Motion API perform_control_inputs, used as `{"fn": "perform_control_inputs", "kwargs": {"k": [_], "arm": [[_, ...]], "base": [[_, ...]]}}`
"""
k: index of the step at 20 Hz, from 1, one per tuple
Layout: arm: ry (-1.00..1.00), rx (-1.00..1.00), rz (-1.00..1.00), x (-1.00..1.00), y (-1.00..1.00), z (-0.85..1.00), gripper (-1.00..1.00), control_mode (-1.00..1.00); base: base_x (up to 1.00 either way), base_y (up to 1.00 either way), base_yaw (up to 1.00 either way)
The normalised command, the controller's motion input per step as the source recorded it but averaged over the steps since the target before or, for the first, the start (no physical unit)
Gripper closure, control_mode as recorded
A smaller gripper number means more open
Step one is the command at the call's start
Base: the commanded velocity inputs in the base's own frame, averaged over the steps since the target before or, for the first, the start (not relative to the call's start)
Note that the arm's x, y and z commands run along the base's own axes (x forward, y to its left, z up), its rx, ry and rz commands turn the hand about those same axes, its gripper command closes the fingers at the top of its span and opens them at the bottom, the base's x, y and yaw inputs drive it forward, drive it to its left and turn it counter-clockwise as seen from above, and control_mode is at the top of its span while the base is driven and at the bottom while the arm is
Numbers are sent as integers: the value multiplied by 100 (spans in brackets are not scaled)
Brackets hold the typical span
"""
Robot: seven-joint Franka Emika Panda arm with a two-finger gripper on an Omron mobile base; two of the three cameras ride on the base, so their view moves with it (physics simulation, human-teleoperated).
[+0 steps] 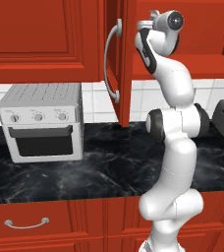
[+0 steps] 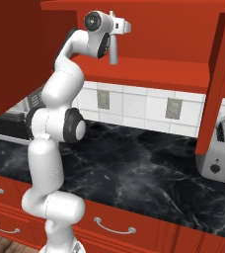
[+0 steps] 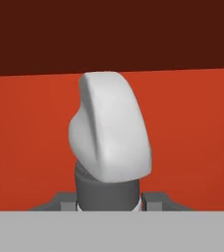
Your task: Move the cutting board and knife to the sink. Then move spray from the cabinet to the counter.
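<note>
Arm: upright, elbow bent, wrist raised high and level. Gripper (image 2: 115,35): fingers (image 3: 155,199) closed on the spray bottle (image 3: 111,130).

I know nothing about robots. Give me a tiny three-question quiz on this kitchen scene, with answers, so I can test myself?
1. True or false: the cabinet door stands open.
2. What is the hand closed on? A) knife B) spray bottle C) toaster
3. Which appliance sits on the counter left of the open door?

Key:
1. True.
2. B: the hand view shows the grey nozzle head between the fingers, inside the cabinet.
3. The toaster oven.
</note>
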Motion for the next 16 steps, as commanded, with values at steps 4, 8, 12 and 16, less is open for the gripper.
{"fn": "perform_control_inputs", "kwargs": {"k": [4,8,12,16], "arm": [[0,2,-3,-17,-34,0,100,-100],[-1,0,-2,-50,-17,2,100,-100],[0,0,-3,-76,0,1,100,-100],[0,0,-2,-81,-1,0,100,-100]], "base": [[0,0,0],[0,0,0],[0,0,0],[0,0,0]]}}
